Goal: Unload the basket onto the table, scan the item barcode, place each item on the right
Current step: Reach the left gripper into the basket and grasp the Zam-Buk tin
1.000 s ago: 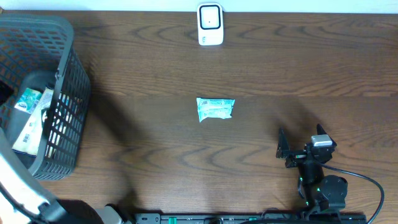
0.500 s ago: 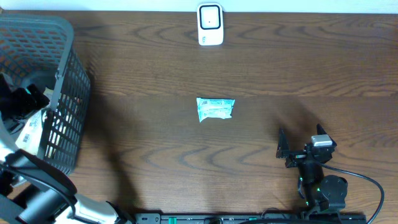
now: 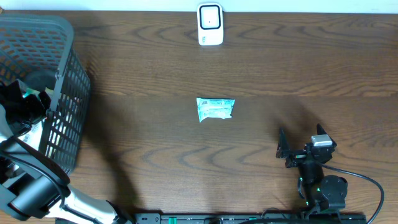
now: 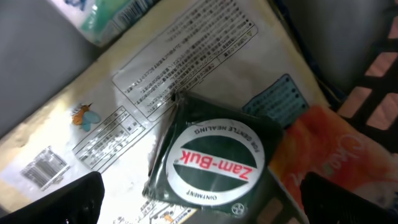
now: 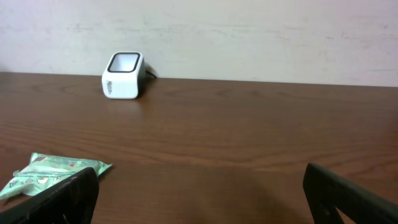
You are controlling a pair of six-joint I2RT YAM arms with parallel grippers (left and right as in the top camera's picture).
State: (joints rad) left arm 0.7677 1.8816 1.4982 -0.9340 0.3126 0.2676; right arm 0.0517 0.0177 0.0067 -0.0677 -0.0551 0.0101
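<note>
Left wrist: square Zam-Buk tin [image 4: 214, 165] on glossy printed packet [image 4: 118, 118]; left pincer [image 4: 202, 204], right pincer [image 5: 199, 194] wide open.

Basket [image 3: 68, 81] mesh hems the left claw [image 3: 25, 104]; table [image 3: 155, 62] — open round the packet [image 3: 215, 108].

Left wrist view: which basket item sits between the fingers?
The dark green Zam-Buk box, lying atop the cream packet; the orange pack lies right.
</note>
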